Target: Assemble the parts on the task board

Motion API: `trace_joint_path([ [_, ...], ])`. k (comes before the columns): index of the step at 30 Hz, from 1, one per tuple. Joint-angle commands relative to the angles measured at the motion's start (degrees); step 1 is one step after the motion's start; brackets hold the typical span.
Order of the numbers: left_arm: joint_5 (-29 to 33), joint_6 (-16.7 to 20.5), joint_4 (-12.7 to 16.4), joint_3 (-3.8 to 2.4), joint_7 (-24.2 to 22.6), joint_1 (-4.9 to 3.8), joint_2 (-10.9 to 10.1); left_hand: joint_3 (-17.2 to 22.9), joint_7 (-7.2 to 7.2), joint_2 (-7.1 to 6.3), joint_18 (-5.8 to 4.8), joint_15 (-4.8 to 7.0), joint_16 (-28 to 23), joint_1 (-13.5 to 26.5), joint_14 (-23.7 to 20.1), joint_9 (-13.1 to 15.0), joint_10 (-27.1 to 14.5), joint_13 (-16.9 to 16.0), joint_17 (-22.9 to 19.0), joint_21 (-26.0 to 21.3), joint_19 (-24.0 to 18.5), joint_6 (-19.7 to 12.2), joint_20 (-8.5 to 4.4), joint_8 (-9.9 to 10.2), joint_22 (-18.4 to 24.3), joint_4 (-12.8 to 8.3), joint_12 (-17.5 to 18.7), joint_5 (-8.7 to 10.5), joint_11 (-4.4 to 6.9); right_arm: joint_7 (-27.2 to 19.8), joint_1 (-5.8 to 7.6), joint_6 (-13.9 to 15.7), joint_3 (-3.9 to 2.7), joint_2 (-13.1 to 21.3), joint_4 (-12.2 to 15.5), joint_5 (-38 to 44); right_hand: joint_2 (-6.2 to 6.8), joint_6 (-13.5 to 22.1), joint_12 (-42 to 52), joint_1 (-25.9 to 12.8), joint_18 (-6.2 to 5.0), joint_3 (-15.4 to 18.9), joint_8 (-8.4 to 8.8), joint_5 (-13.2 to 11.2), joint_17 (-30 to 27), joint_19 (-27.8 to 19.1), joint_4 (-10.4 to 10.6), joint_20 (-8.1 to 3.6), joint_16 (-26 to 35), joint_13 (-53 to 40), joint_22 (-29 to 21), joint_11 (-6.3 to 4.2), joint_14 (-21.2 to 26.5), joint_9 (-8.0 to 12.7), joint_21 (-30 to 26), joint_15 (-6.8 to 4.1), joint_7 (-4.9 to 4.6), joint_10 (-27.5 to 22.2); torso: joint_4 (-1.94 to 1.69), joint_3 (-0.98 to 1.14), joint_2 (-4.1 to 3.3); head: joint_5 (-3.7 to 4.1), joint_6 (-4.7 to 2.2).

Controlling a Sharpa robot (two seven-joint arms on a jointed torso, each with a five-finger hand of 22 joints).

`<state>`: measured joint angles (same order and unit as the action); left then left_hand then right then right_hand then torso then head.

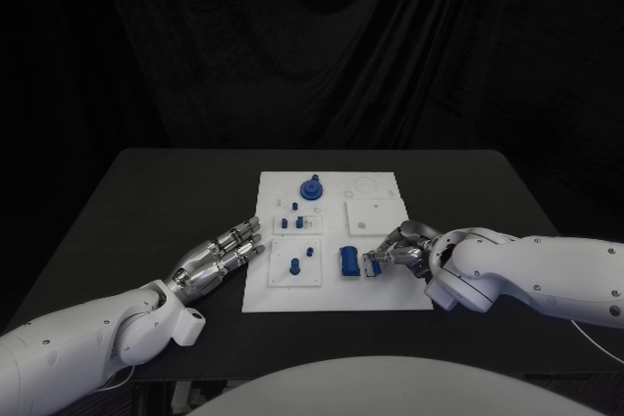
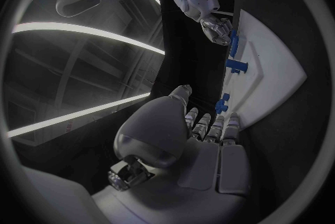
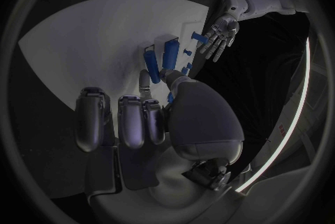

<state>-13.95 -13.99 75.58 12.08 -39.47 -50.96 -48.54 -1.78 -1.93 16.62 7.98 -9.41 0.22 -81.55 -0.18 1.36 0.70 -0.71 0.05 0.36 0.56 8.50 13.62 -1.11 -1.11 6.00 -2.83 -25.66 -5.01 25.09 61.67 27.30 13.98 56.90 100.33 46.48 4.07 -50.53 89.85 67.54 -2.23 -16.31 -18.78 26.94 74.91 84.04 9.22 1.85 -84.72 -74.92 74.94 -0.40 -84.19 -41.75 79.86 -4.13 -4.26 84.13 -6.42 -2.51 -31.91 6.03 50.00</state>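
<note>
The task board [image 1: 332, 240] lies in the middle of the black table [image 1: 156, 190], and the step in hand looks like the seating of a small blue part [image 1: 376, 268] at the board's near right corner. The right hand [image 1: 400, 250] hangs over that corner and seems to pinch this part between thumb and a fingertip, its other fingers curled loosely above; the right wrist view shows the blue piece against the thumb, though the contact itself is partly hidden. Just beside it, toward the board's middle, lies a larger blue block [image 1: 350, 260]. The next move likely calls for lining the pinched part up with its place beside that block and pressing it down squarely, without nudging the block. Further along the board stand a blue peg [image 1: 295, 266] on its near left plate, a pair of short pegs [image 1: 291, 223] beyond that, and a round blue knob [image 1: 312, 189] at the far end. The left hand [image 1: 224, 254] rests at the board's left edge, fingers straight, close together and holding nothing, well apart from the right hand's work.
</note>
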Motion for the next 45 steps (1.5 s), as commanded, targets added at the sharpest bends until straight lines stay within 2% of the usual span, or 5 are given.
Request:
trace_joint_path([
  [1,0.29,-0.61,0.03,0.01,-1.73,0.16,0.17,0.27,0.33,-0.08,0.62,0.00,-0.22,0.41,0.18,0.05,0.08,-0.06,-0.05,0.04,-0.06,0.08,0.31,-0.32,0.05,0.00,-0.30,-0.31,-0.40,1.28,-0.23,-0.96,0.00,-0.10,-0.14,1.85,0.01,0.54,0.15,-1.04,-0.41,0.96,0.26,-2.24,1.95,1.97,0.56,0.45,0.42,-15.08,11.51,0.53,-3.44,0.16,-0.37,0.33,-0.23,5.87,0.08,-0.01,0.03,-0.11,0.00],
  [15,0.29,-0.85,-0.11,0.01,-1.56,0.18,0.36,0.47,0.48,-0.11,0.63,-0.01,-0.22,0.53,0.18,0.06,0.06,-0.05,-0.05,0.04,-0.05,0.16,0.33,-0.33,0.06,-0.09,-0.25,-0.11,-0.38,2.37,-0.33,-2.46,0.00,-0.39,-0.37,2.53,-0.27,0.68,0.15,-4.79,-0.51,5.98,-0.36,-13.64,1.45,1.85,3.91,0.74,0.60,-15.08,11.40,0.72,-3.37,0.77,-0.80,0.52,-0.37,5.87,0.06,0.03,-0.04,0.00,0.00],
  [27,0.29,-0.80,-0.07,0.01,-1.61,0.21,0.23,0.47,0.48,-0.11,0.63,-0.01,-0.22,0.53,0.18,0.06,0.06,-0.05,-0.05,0.04,-0.05,0.16,0.33,-0.33,0.06,-0.09,-0.25,-0.11,-0.38,-0.99,-0.32,0.96,0.01,0.93,0.34,7.79,-0.68,1.33,0.15,-3.80,-0.64,7.02,-1.00,-14.07,1.72,1.63,3.98,0.66,0.46,-15.08,11.23,0.64,-3.42,0.84,-1.36,0.46,-0.31,5.87,0.04,0.06,0.01,-0.19,0.00],
  [42,0.29,-0.60,0.00,0.01,-1.52,0.23,-0.01,0.59,0.57,-0.13,0.64,-0.02,-0.22,0.62,0.18,0.08,0.06,-0.06,-0.05,0.05,-0.04,0.25,0.34,-0.35,0.03,-0.15,-0.31,-0.15,-0.35,-2.82,-1.50,0.84,0.25,5.98,4.52,20.80,-0.01,2.96,0.15,-2.91,-0.62,10.67,-7.14,-20.83,2.71,1.56,7.31,0.51,-0.06,-15.08,11.28,0.27,-3.56,-1.30,-1.44,0.21,0.18,5.87,0.09,0.03,0.07,-0.28,0.00],
  [45,0.29,-0.65,-0.03,0.01,-1.51,0.23,0.05,0.59,0.57,-0.13,0.64,-0.02,-0.22,0.62,0.18,0.08,0.06,-0.06,-0.05,0.05,-0.04,0.25,0.34,-0.35,0.03,-0.15,-0.31,-0.15,-0.35,-1.99,-1.97,-0.64,0.27,6.07,4.56,21.80,-0.11,2.11,0.15,-2.86,-0.47,11.30,-10.74,-21.07,3.12,1.88,7.32,0.06,-0.25,-15.08,11.51,-0.38,-3.64,-3.55,-0.75,-0.30,0.93,5.87,0.08,0.04,0.03,-0.17,0.00],
])
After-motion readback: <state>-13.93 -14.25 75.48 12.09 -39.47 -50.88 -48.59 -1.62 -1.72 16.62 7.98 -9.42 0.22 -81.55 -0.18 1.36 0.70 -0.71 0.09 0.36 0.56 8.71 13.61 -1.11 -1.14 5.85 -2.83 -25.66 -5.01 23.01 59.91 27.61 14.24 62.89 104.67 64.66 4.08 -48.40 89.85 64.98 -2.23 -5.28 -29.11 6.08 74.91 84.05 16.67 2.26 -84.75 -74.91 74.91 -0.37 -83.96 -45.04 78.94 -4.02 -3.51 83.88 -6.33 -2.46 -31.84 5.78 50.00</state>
